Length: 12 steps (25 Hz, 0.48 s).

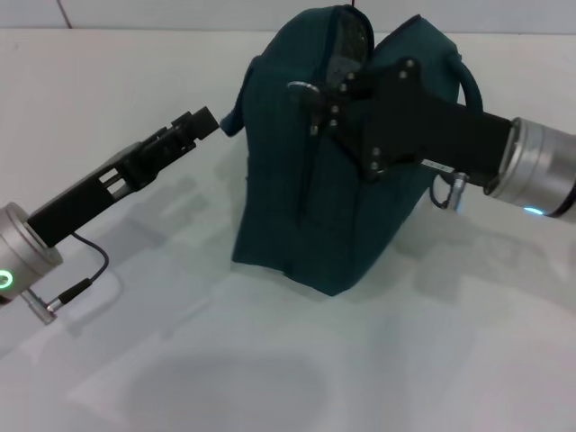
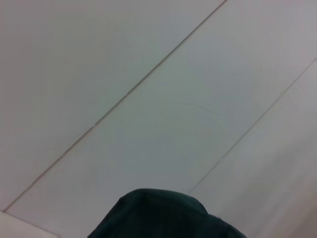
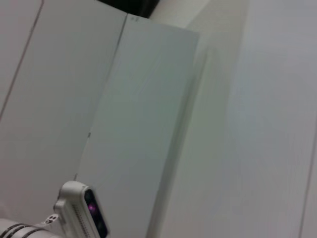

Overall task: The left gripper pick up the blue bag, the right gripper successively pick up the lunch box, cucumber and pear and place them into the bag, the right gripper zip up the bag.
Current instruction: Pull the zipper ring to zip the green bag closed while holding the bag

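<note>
Head view: the bag (image 1: pixel 306 216), dark teal-blue, stands upright on the white surface (image 1: pixel 180 360), near the middle and a little toward the far edge. Its top seam gapes slightly, showing a dark slit near the handle (image 1: pixel 468 85) that arches over its right shoulder. My left gripper (image 1: pixel 202 123) reaches in from the lower left, arm angled up and to the right; its tip sits just beside the bag's upper left corner, at a small tab there. I cannot tell whether its fingers pinch that tab or merely sit against it. My right gripper (image 1: pixel 310 99) comes in from the right, its black body lying across the bag's upper front, with its tip at the top, close to the zip line. It is pressed together. A thin cable (image 1: pixel 85 270) loops under my left wrist. No lunch box, cucumber or pear shows outside the bag.

Left wrist view: mostly pale panels crossed by thin seams. A dark rounded piece of the bag (image 2: pixel 163 215) pokes in at one edge. My own fingers do not appear.

Right wrist view: pale panels again, and a small white device with a purple-lit lens (image 3: pixel 81 213) at one edge. My fingers and the bag do not show.
</note>
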Each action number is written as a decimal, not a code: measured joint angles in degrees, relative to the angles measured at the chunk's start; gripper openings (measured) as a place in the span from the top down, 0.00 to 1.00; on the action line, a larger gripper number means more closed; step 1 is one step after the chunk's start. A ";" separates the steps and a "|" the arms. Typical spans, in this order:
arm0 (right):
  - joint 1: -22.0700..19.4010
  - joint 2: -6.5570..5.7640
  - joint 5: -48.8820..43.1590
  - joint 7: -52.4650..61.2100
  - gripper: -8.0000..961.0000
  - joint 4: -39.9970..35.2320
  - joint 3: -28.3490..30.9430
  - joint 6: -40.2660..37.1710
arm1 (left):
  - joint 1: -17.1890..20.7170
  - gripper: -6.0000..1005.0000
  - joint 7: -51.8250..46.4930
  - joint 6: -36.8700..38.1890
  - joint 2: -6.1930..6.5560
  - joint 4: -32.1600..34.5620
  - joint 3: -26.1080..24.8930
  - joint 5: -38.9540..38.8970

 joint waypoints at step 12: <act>0.73 0.01 0.23 0.26 0.98 -0.09 -0.71 0.40 | -0.70 0.19 3.64 -0.22 0.07 0.51 3.52 3.55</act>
